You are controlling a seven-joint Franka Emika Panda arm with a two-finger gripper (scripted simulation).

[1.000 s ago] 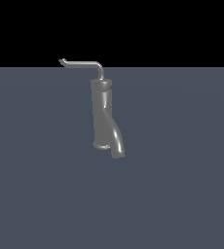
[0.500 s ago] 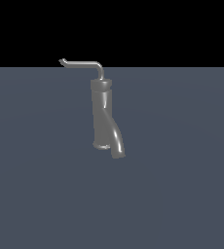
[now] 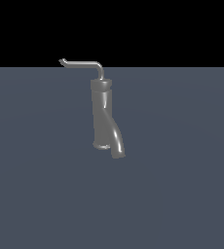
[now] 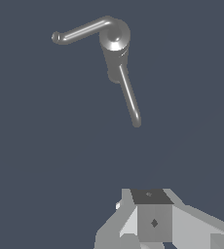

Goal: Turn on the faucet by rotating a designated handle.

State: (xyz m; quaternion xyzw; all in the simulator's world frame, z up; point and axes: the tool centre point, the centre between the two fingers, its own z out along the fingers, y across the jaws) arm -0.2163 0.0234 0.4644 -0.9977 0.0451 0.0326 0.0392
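Hand point(image 4: 155, 228) sat well clear of the faucet point(image 3: 103, 116), finger state unreadable; best bet was contacting the handle point(image 3: 82, 63) near its upturned tip for leverage.

My gripper point(image 4: 153, 221) shows only as a pale block cut off by the wrist view's edge, fingertips out of frame so their spread is unreadable, it is out of frame in the exterior view, and the faucet point(image 4: 115, 46) base is visible beneath its own cap.
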